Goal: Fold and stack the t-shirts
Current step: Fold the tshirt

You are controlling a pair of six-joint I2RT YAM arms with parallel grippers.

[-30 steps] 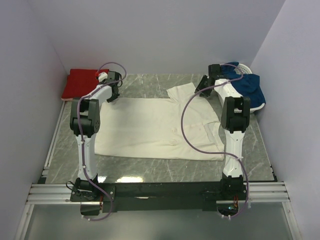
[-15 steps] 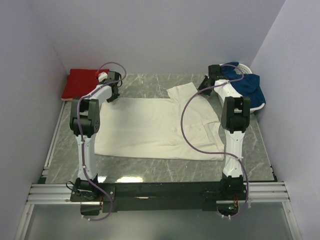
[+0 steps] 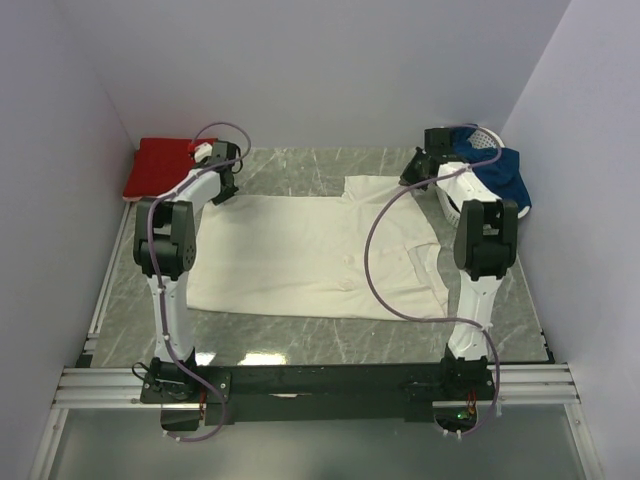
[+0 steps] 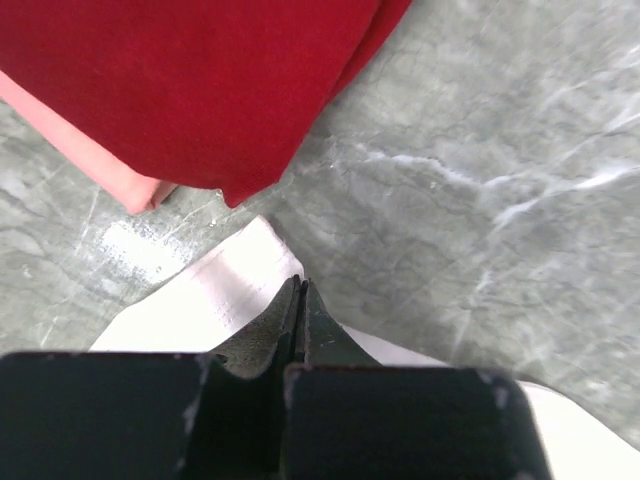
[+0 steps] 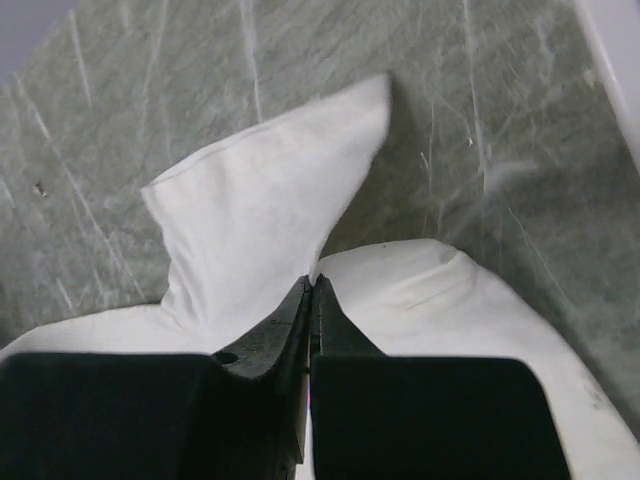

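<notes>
Top view: the cream t-shirt [image 3: 310, 255] lies spread flat mid-table, with the left gripper [image 3: 224, 193] at its far-left corner, the right gripper [image 3: 408, 180] at its far-right sleeve, and the folded red t-shirt [image 3: 160, 165] in the far-left corner. Left wrist view: the jaws are clenched on the cream corner, close to the red shirt and the pink t-shirt [image 4: 95, 160] beneath it. Right wrist view: the jaws are clenched on cloth where sleeve meets body. The likely risks are that a shallow pinch slips free on lifting, or that unequal pulls skew the fold.
</notes>
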